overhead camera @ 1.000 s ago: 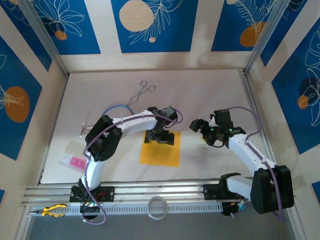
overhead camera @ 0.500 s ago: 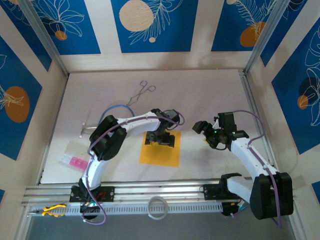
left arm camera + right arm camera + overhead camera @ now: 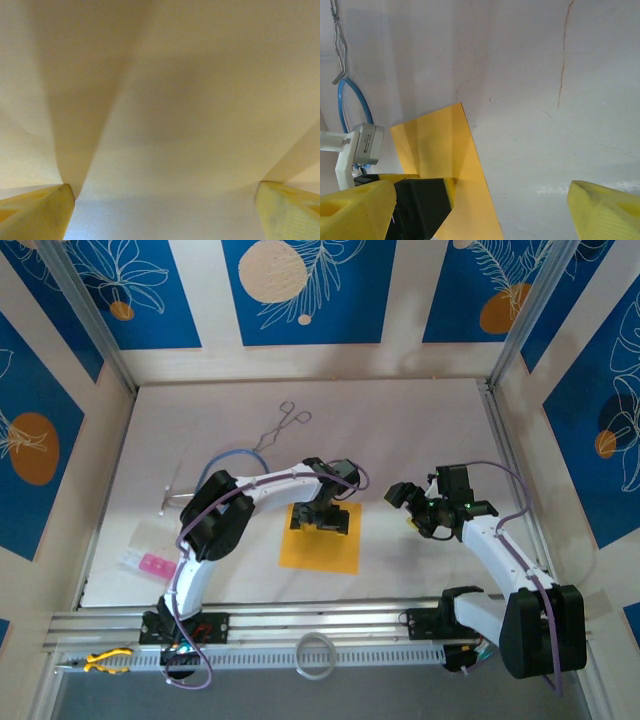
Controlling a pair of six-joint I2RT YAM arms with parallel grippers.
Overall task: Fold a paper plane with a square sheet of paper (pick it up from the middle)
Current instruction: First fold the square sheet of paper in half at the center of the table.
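Top view: the thin square orange-yellow paper sheet point(image 3: 320, 550) is lying flat on the white counter point(image 3: 420, 430). The left end effector point(image 3: 324, 517) is sitting low over the sheet's far edge. The right end effector point(image 3: 405, 502) is hovering just off the sheet's right side.

Left wrist view: its fingertips point(image 3: 35, 212) are standing wide apart, gripping nothing.

Right wrist view: these fingertips point(image 3: 602, 210) are likewise gaping, empty, and the sheet point(image 3: 445, 160) is showing faint shadow bands.

Judgement: the pinch wants centring on the sheet's middle, closing gently without dragging it.
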